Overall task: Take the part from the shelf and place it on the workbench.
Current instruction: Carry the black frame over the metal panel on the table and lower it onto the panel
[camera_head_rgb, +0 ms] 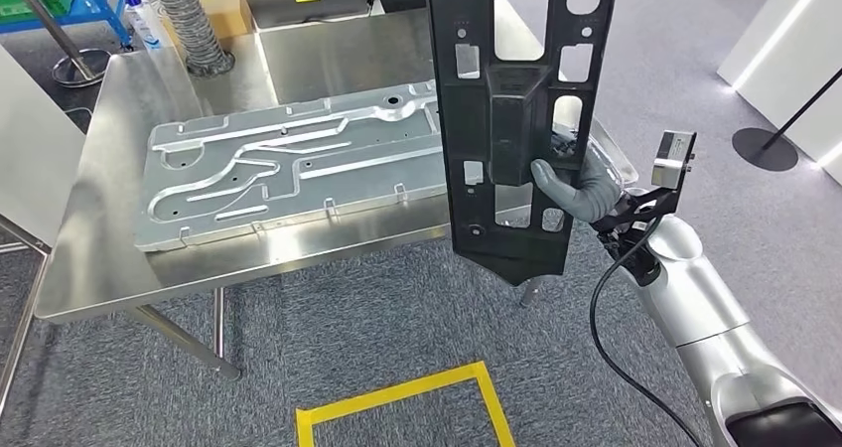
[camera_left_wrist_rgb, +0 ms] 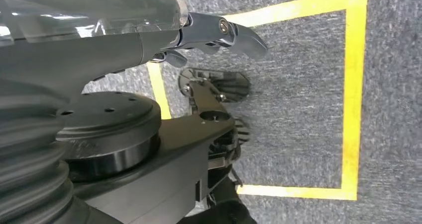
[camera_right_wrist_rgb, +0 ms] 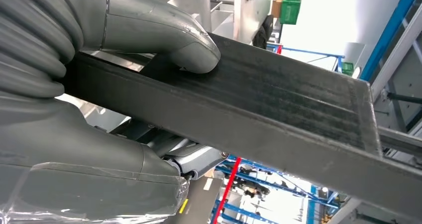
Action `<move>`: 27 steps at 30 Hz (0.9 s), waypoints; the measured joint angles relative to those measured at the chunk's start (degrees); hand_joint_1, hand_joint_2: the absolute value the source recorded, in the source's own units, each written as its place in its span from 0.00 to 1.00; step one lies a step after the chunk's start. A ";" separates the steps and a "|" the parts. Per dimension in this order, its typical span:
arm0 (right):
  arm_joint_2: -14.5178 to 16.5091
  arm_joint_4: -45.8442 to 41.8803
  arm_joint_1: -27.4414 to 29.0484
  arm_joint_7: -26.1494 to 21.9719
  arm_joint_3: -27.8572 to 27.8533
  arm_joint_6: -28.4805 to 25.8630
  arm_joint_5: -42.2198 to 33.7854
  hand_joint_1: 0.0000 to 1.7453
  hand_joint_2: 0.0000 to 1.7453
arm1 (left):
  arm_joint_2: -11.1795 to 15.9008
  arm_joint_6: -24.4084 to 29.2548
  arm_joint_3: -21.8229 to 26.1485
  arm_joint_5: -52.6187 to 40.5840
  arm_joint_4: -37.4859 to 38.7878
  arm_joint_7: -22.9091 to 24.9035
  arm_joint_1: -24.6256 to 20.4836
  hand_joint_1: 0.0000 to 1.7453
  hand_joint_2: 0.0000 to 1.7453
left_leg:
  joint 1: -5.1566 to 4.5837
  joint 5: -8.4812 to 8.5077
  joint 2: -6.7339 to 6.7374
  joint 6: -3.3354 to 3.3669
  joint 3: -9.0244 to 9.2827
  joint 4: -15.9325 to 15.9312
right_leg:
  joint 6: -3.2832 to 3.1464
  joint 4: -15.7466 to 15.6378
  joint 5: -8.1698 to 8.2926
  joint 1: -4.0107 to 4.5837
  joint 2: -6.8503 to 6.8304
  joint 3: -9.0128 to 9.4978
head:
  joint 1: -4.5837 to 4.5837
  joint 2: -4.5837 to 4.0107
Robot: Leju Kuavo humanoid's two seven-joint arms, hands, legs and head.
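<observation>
Head view shows the right hand (camera_head_rgb: 586, 191) gripping the long black perforated plastic panel (camera_head_rgb: 516, 119) near its lower end, holding it upright above the near right corner of the steel counter (camera_head_rgb: 109, 219). It looks stiff, fairly light but top-heavy held so low; a mid-length grip on the raised central rib would steady it. The left hand (camera_left_wrist_rgb: 219, 35) hangs over the carpet, its fingers open and holding nothing.

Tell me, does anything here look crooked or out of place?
Mostly tidy. The black part is upright in the right hand, not lying flat. The silver plate lies about parallel to the workbench edges.
</observation>
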 joint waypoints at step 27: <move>0.84 1.14 -2.02 0.80 0.05 0.92 1.04 0.84 1.00 | -0.19 0.42 0.10 0.02 0.04 -0.89 -0.05 0.00 1.00 | 0.69 4.65 0.06 -0.05 -7.04 1.29 | -0.55 7.35 -8.56 0.10 0.22 0.74 | -0.01 0.00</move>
